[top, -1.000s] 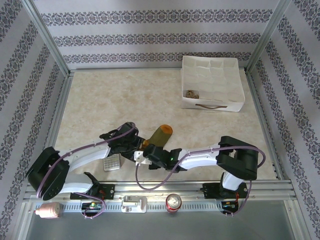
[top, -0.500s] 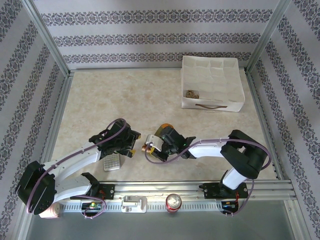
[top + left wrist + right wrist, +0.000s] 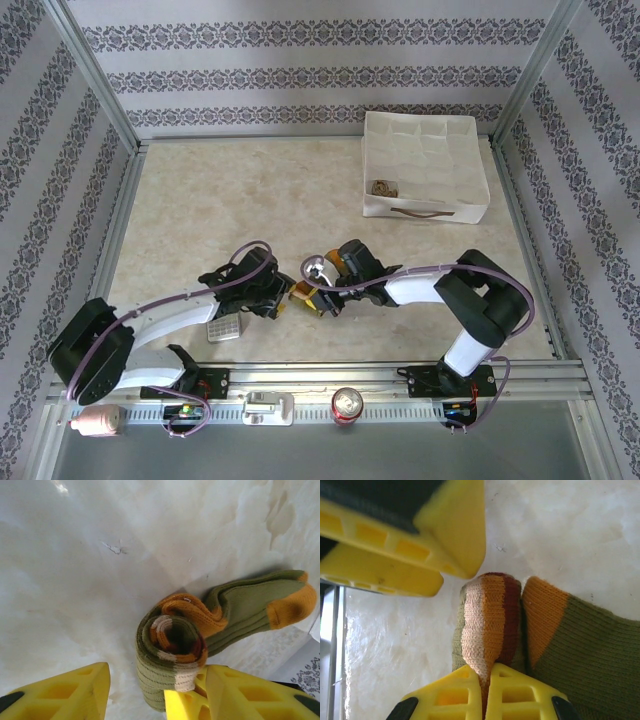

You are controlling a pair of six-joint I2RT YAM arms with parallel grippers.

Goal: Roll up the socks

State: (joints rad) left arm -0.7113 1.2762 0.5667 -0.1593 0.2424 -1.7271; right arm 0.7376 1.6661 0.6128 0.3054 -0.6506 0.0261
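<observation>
Evidently soft and springy, the olive-green knitted sock [image 3: 250, 605] is wanting a hold across its roll; right gripper [image 3: 486, 682] is pinching the striped cuff [image 3: 487, 615], left gripper [image 3: 154, 680] is gaping beside it.

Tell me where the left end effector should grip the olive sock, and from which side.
Probably the rolled coil, across its olive sides, coming from above: it stands thick and compact, while the orange toe lies flat. The right end effector pinches the striped cuff.
</observation>
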